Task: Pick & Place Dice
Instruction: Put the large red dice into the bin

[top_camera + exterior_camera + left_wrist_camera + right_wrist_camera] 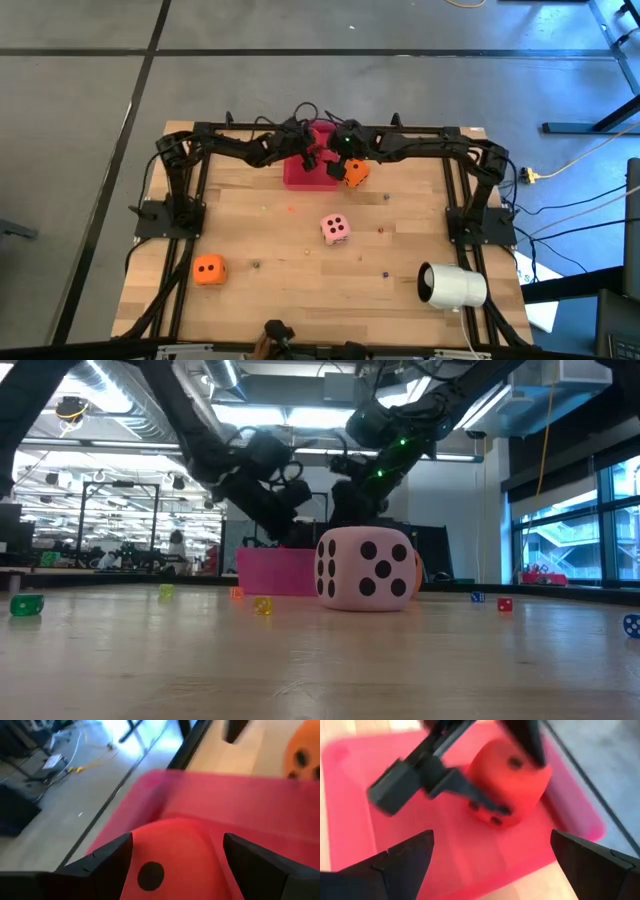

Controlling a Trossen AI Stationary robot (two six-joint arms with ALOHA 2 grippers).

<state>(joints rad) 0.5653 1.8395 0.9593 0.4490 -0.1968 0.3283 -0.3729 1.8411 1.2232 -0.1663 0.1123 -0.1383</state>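
- Holding the red die over the pink tray at the far edge of the bench: that's your left end effector, fingers spread to the die's width and pinching it on two sides.
- Right end effector hangs above the same tray, fingers spread wide, nothing between them.
- Progress, my read: one die of four is at the tray but not released. You can't tell from these views whether it rests on the tray floor or hangs just above it.
- Left to do: the orange die just beside the tray's right edge, the pale pink die mid-bench, the second orange die near the left front corner.
- White cylinder lies at right front, well apart from all dice.
- View differences:
  - High view gives you all the loose dice and the layout; the red die is mostly buried under the arms there.
  - Right wrist view is the only one showing the left fingers on the red die from outside.
  - Left wrist view shows the grip up close plus the orange die's edge beyond the tray.
  - Low view: pale pink die blocks the right part of the tray; tiny coloured dice scattered on the bench show best here.
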